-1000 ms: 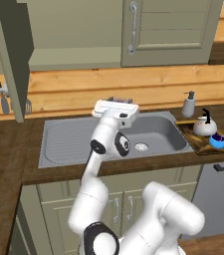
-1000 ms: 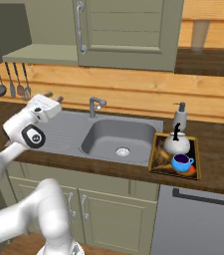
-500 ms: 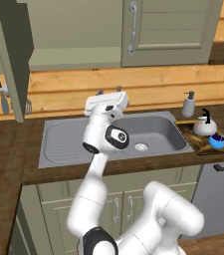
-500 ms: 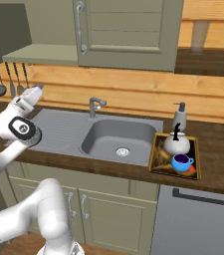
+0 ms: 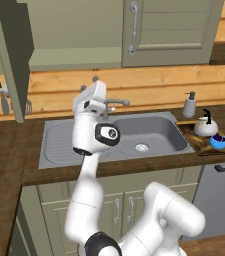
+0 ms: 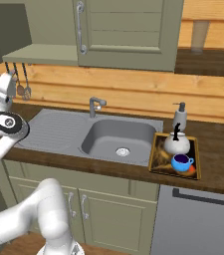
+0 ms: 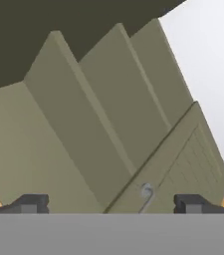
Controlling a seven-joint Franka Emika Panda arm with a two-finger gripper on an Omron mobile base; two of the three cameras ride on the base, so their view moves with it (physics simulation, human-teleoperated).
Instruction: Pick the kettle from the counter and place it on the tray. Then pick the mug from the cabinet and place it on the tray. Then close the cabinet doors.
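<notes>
Two cabinet doors remain the job: the kettle [image 6: 176, 141] and the blue mug [image 6: 182, 162] both stand on the wooden tray [image 6: 158, 159], which rests on the dark wood bench [image 6: 218, 164] to the right of the sink [image 5: 134, 135]. The left door [image 5: 13, 55] of the olive-green wall cabinet [image 5: 74, 55] swings out edge-on toward the room; the right door [image 5: 171, 30] looks shut or nearly so, its long silver bar handle [image 5: 133, 27] running upright near its inner edge.

Judging by its look, the open door is a stiff, flat panel that turns on hinges, light to swing and not fragile. A flat push on its outer face, far from the hinge, should serve better than a pinch on the smooth handle, which could slip.

The tool [image 7: 111, 201] is spread wide and holds nothing. The hand view looks up at the cabinet's inner panels and a door with its handle.

Compared with a second ago, the arm has swung leftward and lifted: the tool [image 5: 95, 90], once pointing sideways over the sink, now rises toward the open side of the cabinet, to the left of the tap [image 5: 115, 103]. Kettle, mug and tray have not moved.
</notes>
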